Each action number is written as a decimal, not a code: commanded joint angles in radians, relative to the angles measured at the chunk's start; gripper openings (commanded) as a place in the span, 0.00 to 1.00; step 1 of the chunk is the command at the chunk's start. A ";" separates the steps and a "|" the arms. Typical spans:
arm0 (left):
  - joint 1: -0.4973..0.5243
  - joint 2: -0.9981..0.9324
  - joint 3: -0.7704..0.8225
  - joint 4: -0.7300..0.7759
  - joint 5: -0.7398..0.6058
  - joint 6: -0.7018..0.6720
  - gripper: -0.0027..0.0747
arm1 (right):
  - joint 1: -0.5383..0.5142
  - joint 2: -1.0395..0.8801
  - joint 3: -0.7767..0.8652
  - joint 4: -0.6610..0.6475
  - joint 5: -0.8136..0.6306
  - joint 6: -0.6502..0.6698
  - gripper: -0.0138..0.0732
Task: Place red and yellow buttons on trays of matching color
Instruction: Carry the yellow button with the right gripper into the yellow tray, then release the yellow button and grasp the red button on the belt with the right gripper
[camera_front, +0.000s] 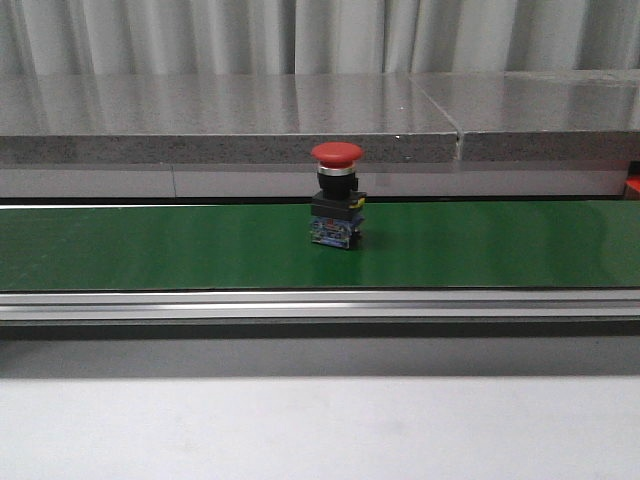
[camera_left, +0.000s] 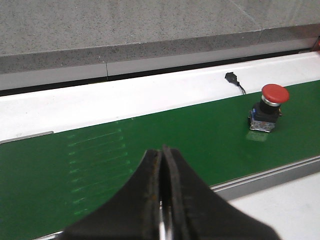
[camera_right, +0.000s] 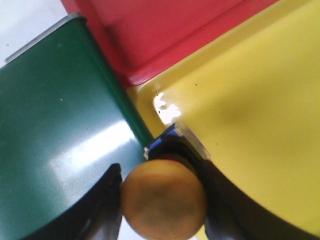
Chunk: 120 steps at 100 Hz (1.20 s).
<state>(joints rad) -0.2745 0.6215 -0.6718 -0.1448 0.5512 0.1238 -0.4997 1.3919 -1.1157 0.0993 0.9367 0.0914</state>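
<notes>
Red plastic caps the mushroom-headed push button (camera_front: 337, 193) that stands upright on the green conveyor belt (camera_front: 150, 248), mid-belt in the front view, with nothing touching it. The left gripper (camera_left: 163, 200) hovers over the same belt, well apart from that button, its black jaws pressed together and holding nothing. The right gripper (camera_right: 162, 197) has its jaws clamped on the yellow dome-headed push button (camera_right: 163, 204), one jaw on each side of the cap or just beneath it, and carries it above the corner where the belt's end meets the yellow plastic tray (camera_right: 260, 120); the red plastic tray (camera_right: 165, 35) lies just beside the yellow one. Whether the yellow button is already over the tray floor or only at its rim, I cannot tell. These buttons look rigid and light, top-heavy with a wide smooth cap over a narrower black collar and a blocky blue base, so a grip on the cap could slip; the collar under the cap seems the surer hold, taken from above with the body kept upright.
</notes>
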 joint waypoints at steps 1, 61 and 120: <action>-0.009 0.003 -0.027 -0.017 -0.072 -0.002 0.01 | -0.007 0.003 -0.003 0.001 -0.097 0.020 0.39; -0.009 0.003 -0.027 -0.017 -0.072 -0.002 0.01 | -0.007 0.200 0.000 0.002 -0.171 0.034 0.44; -0.009 0.003 -0.027 -0.017 -0.072 -0.002 0.01 | -0.006 0.074 0.000 0.004 -0.194 0.034 0.84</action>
<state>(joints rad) -0.2745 0.6215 -0.6718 -0.1448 0.5512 0.1238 -0.4997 1.5524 -1.0898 0.1027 0.7740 0.1270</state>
